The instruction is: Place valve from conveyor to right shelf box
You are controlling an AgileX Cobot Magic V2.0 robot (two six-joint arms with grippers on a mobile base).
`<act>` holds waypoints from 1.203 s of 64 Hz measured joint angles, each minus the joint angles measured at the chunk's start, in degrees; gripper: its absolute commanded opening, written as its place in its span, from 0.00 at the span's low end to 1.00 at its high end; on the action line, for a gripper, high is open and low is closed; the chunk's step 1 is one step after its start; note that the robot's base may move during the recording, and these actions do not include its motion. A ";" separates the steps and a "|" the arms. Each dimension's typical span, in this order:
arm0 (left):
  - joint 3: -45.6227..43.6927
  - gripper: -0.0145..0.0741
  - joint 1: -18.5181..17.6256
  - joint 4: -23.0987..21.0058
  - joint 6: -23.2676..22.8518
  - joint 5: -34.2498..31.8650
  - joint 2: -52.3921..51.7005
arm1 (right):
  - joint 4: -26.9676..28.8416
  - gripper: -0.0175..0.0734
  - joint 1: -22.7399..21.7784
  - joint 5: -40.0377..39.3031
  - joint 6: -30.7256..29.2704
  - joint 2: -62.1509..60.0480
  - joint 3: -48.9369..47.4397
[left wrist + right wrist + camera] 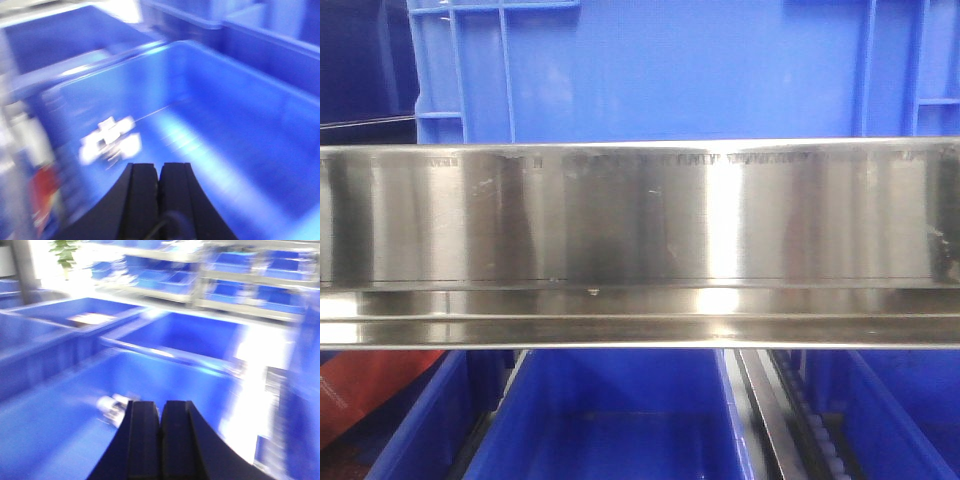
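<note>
Both wrist views are motion-blurred. In the left wrist view, a pale silvery shape, likely the valve, lies on the floor of a blue box, just ahead of the left end effector, whose black fingers are pressed together, holding nothing. The right end effector is likewise closed and empty above another blue bin containing a smeared pale object. The front view is blocked by a steel shelf rail; the conveyor is out of sight.

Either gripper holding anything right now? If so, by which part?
Nothing held. The left gripper and right gripper both have jaws closed together with nothing between them. Blurred silvery parts lie loose in the blue bins below: and.
</note>
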 measured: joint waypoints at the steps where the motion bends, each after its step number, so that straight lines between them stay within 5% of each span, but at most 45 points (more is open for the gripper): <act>1: 1.10 0.04 0.26 0.01 -0.19 -0.23 -0.96 | -0.10 0.02 -0.61 -0.28 0.00 -1.06 1.43; 29: 49.00 0.04 2.40 0.51 -2.15 -28.08 -39.31 | -1.19 0.02 -2.18 -8.77 0.00 -24.61 30.90; 44: 67.39 0.04 2.40 0.51 -2.15 -35.43 -58.17 | -1.31 0.02 -2.28 -9.39 0.00 -36.12 43.64; 58: 76.93 0.04 2.40 0.30 -2.27 -37.76 -68.02 | -1.31 0.02 -2.28 -11.58 -0.09 -44.14 52.44; 77: 79.04 0.04 2.40 0.30 -2.27 -38.25 -69.59 | -1.31 0.02 -2.28 -14.21 -0.09 -45.93 54.85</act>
